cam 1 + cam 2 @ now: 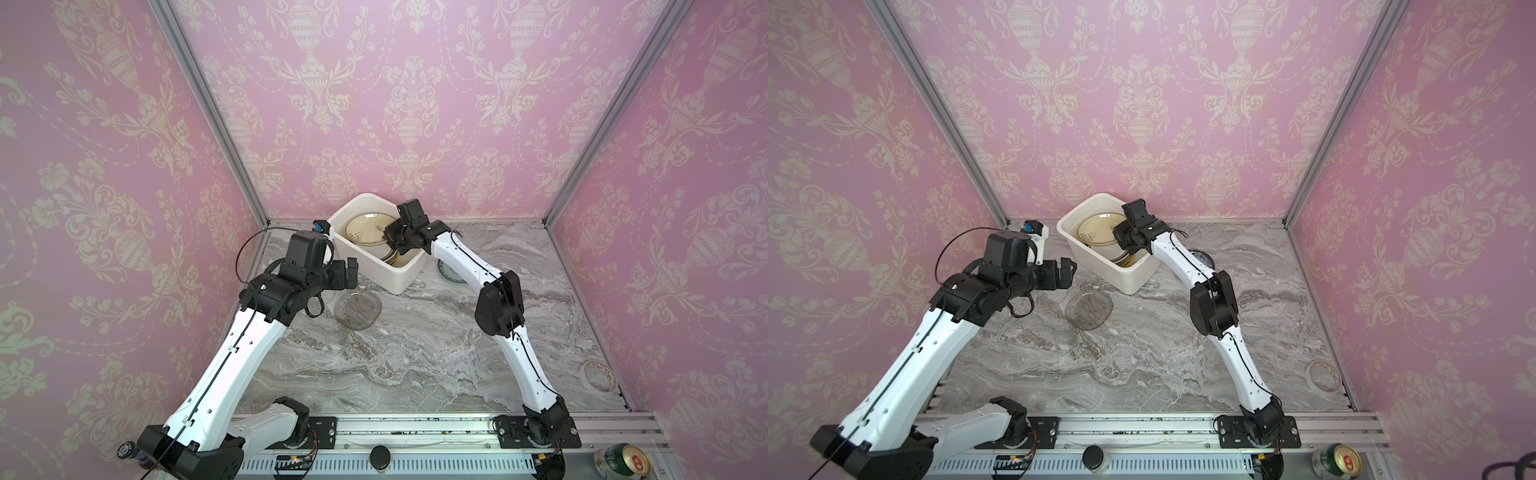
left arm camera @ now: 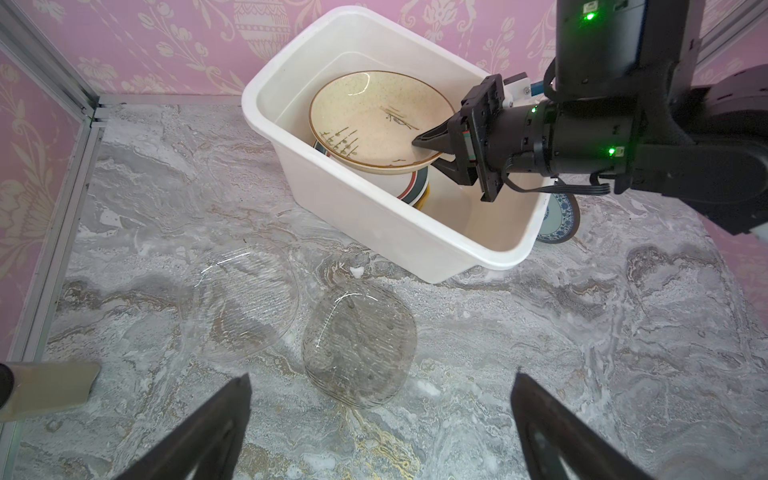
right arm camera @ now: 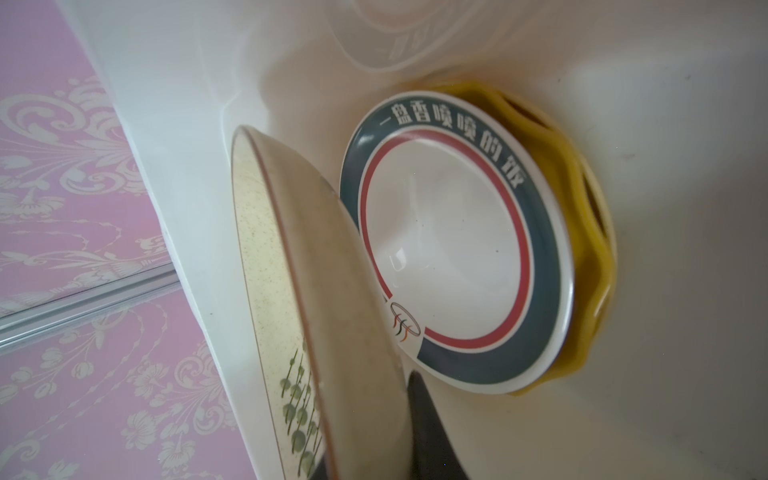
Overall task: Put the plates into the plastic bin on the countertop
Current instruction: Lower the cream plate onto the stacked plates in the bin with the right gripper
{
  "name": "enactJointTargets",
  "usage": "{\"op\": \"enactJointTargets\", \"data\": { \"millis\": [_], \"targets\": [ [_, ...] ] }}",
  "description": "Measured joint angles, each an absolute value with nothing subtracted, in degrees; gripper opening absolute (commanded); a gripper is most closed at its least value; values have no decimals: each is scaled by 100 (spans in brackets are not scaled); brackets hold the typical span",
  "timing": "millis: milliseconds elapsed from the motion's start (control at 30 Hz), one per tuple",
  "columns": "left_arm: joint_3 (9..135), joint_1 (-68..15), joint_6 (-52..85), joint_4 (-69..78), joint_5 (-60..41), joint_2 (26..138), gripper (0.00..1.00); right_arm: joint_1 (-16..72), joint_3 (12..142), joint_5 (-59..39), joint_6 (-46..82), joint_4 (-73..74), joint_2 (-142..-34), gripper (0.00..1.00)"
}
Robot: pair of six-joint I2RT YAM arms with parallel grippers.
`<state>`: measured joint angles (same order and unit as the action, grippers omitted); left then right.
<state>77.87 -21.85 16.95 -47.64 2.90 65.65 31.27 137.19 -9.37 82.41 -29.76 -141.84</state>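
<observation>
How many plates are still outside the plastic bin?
3. A smoky glass plate lies on the robot's side of the bin; a clear ribbed glass plate lies next to it; a blue patterned plate, partly hidden, sits close beside the bin. Others may be hidden.

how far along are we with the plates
Done: a yellow scalloped plate and dark-rimmed plate lie in the plastic bin. In hand: the right gripper holds the cream plate over them. Remaining: smoky glass plate, clear glass plate and blue patterned plate on the countertop.
</observation>
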Motion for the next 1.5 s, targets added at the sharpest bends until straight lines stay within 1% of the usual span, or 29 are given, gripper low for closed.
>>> {"op": "enactJointTargets", "data": {
  "millis": [367,633,733,800,867,933,1000,1133,1200,1500],
  "targets": [
    [7874,-2185,1699,-4742,156,6772,99,3225,13996,-836,8237,-2934,-14693,12],
    [7894,-2178,1699,-4744,123,6772,99,3256,14145,-751,8213,-2941,-14960,20],
    [7894,-2152,1699,-4744,121,6772,99,3258,14147,-744,8217,-2923,-14977,28],
    [7894,-2141,1699,-4744,121,6772,99,3258,14169,-740,8239,-2882,-14977,37],
    [7894,-2126,1699,-4746,121,6772,99,3264,14171,-709,8261,-2836,-14977,44],
    [7894,-2110,1699,-4744,121,6772,99,3267,14171,-661,8272,-2805,-14977,53],
    [7894,-2099,1697,-4744,121,6772,99,3267,14173,-633,8283,-2766,-14977,60],
    [7905,-2045,1697,-4746,121,6772,99,3267,14184,-593,8307,-2759,-14977,76],
    [7915,-2032,1697,-4746,123,6772,99,3267,14191,-545,8315,-2816,-14977,81],
    [8053,-1997,1697,-4740,123,6751,99,3277,14171,-368,8455,-2974,-14849,90]
  ]
}}
